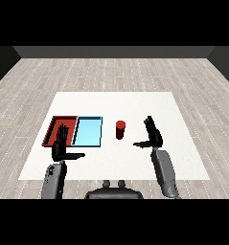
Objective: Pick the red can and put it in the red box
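Standing on the table: red can point(120, 129) upright on the white table point(183, 158), just right of the light blue tray point(88, 131); nothing touches it
Red tray point(57, 129): at nine o'clock from the can, beyond the blue tray, the two trays side by side; holds nothing that I can see
Right hand point(153, 135): at three o'clock from the can, near but apart; fingers straight and raised, thumb stretched toward the can; spread, holding nothing
Left hand point(62, 146): at the near edge of the red tray, partly over it; fingers straight, thumb out to the side; also spread and holding nothing
Step in hand: the reach; can not yet taken
How the can will handle: likely light and stiff, smooth-walled, so it may slip or tip if nudged at the top (it is narrow for its height)
Where to take hold: round the middle of the wall, fingers curling from three o'clock; keep it upright over the blue tray on the way to nine o'clock
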Controlling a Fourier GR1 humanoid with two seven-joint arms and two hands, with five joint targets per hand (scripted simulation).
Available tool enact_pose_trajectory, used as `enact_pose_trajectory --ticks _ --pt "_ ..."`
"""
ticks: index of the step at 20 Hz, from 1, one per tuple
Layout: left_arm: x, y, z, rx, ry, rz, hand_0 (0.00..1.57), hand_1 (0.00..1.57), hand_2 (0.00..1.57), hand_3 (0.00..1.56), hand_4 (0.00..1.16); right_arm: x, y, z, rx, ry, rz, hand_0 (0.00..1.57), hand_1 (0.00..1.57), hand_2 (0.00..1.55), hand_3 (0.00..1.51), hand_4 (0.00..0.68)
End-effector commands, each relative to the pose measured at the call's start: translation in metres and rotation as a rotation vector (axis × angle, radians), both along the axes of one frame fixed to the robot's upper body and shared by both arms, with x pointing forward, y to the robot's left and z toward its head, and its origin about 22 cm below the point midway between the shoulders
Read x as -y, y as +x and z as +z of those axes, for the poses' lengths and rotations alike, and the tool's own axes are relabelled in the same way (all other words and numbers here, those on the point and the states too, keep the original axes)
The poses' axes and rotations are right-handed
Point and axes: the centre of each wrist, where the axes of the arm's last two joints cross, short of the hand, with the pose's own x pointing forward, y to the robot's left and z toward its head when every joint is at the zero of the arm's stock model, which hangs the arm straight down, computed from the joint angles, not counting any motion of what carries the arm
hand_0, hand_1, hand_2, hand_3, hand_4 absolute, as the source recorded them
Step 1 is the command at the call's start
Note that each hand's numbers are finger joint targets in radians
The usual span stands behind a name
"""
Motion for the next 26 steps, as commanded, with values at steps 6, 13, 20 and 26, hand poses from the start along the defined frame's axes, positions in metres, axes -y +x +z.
enact_pose_trajectory --ticks 6,13,20,26 --pt "0.004 0.007 0.017 0.025 -0.003 -0.015 0.0 0.0 0.0 0.0 0.0 -0.049 -0.003 -0.009 -0.048 0.062 0.035 0.0 0.0 0.0 0.0 0.0" --pt "0.001 0.01 0.008 0.011 -0.006 -0.002 0.0 0.0 0.0 0.0 0.0 -0.041 0.009 -0.039 -0.082 0.068 0.051 0.0 0.0 0.0 0.0 0.0" --pt "-0.008 -0.015 0.016 0.011 -0.046 -0.021 0.0 0.0 0.0 0.0 0.0 -0.046 0.034 -0.041 -0.059 0.052 0.043 0.0 0.0 0.0 0.0 0.0" --pt "-0.006 0.005 0.01 -0.004 -0.058 -0.002 0.0 0.0 0.0 0.0 0.0 -0.063 0.038 -0.024 -0.077 0.077 0.056 0.0 0.0 0.0 0.0 0.0"
